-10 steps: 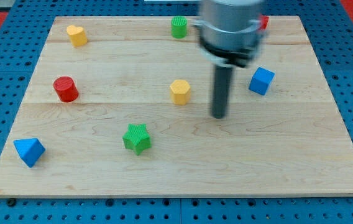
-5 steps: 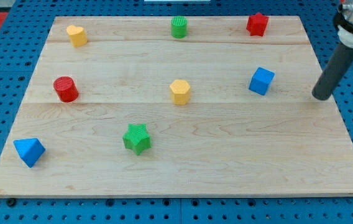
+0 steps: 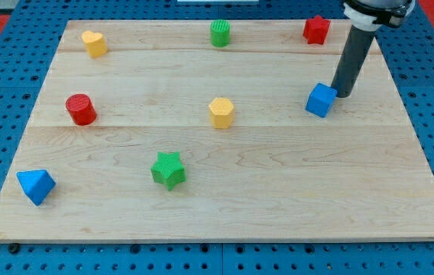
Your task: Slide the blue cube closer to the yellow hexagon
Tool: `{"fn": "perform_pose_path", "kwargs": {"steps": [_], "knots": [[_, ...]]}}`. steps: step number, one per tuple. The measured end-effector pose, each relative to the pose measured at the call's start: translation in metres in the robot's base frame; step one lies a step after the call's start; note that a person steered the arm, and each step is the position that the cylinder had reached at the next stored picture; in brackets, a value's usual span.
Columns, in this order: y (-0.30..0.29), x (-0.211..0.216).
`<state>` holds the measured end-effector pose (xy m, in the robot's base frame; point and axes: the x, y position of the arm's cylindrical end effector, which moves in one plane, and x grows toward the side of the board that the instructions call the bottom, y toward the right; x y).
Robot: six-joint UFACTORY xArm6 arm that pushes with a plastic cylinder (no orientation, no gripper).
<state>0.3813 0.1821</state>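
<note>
The blue cube point(image 3: 321, 100) sits on the wooden board right of centre. The yellow hexagon point(image 3: 221, 112) sits near the board's middle, to the cube's left and slightly lower. My tip point(image 3: 343, 94) is right beside the cube's upper right corner, touching it or nearly so. The dark rod rises from there toward the view's top right.
A red star point(image 3: 316, 30) is at the top right, a green cylinder point(image 3: 220, 33) at top centre, a yellow block point(image 3: 94, 43) at top left. A red cylinder point(image 3: 81, 109) is at the left, a green star point(image 3: 169, 169) below centre, a blue pyramid point(image 3: 35, 186) at bottom left.
My tip swung from between the hexagon and the cube out to the board's right edge, then came back left to the cube's upper right side. No block has moved.
</note>
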Motion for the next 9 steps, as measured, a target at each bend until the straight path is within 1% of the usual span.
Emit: {"fn": "perform_pose_path", "kwargs": {"steps": [1, 3, 4, 7, 8, 9], "knots": [[-0.059, -0.010], [0.005, -0.010], [0.016, -0.001], [0.007, 0.014], [0.007, 0.032], [-0.020, 0.035]]}}
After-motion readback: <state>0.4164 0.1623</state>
